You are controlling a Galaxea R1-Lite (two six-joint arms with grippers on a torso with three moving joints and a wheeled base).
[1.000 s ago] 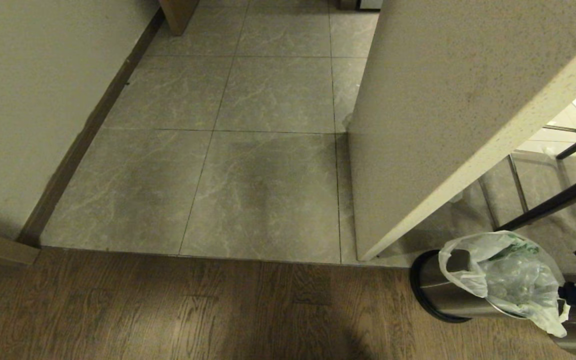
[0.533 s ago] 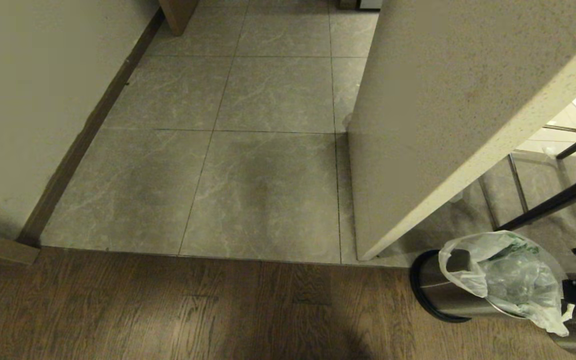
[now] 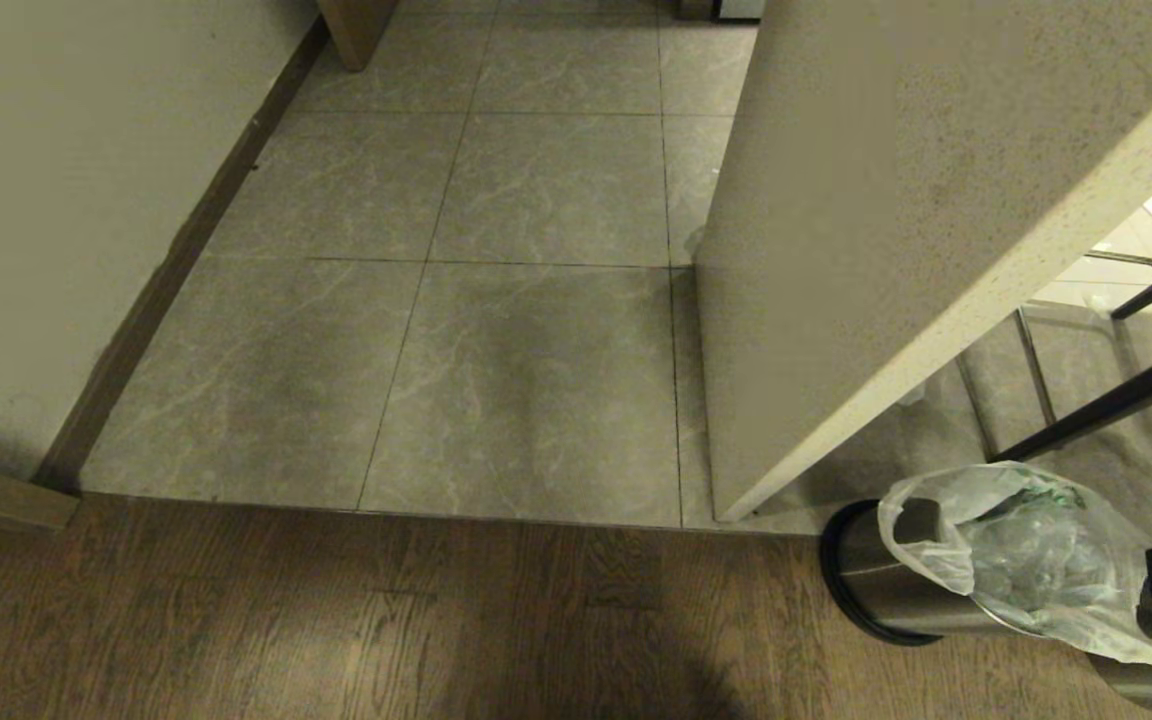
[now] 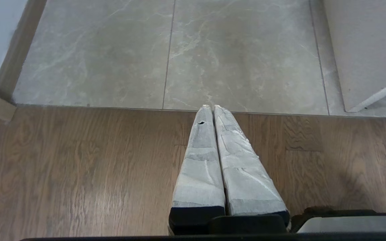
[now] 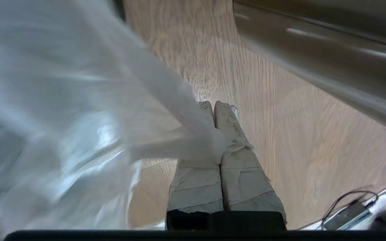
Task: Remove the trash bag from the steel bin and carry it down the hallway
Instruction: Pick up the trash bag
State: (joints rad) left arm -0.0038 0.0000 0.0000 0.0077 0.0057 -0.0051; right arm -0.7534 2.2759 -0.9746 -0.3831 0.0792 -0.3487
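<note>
**Right jaws clamped on bag edge at the bin**

The right gripper (image 5: 213, 108) reaches in low at the near side of the steel bin (image 3: 886, 585), wrist dark against the frame edge in the head view. Its taped jaws are pressed fully together, with a stretched fold of the trash bag (image 3: 1031, 560) pinched between them; the plastic runs taut from the jaws back toward the bin. The bulk of the bag sits in and over the bin's mouth, green-printed scraps showing through, one loop draped down the steel side. A second bin's brushed wall shows off to the right of the jaws in the right wrist view.

The left gripper (image 4: 212, 108) hangs parked, jaws closed on nothing, tips over the seam where the floors meet.

Beneath both jaws lies dark wood-plank floor (image 3: 336, 620). Beyond it the hallway (image 3: 536, 300) runs ahead on grey veined tiles, with a cream wall (image 3: 56, 200) and dark skirting. A speckled pale panel (image 3: 886, 200) stands just beyond the bin.
</note>
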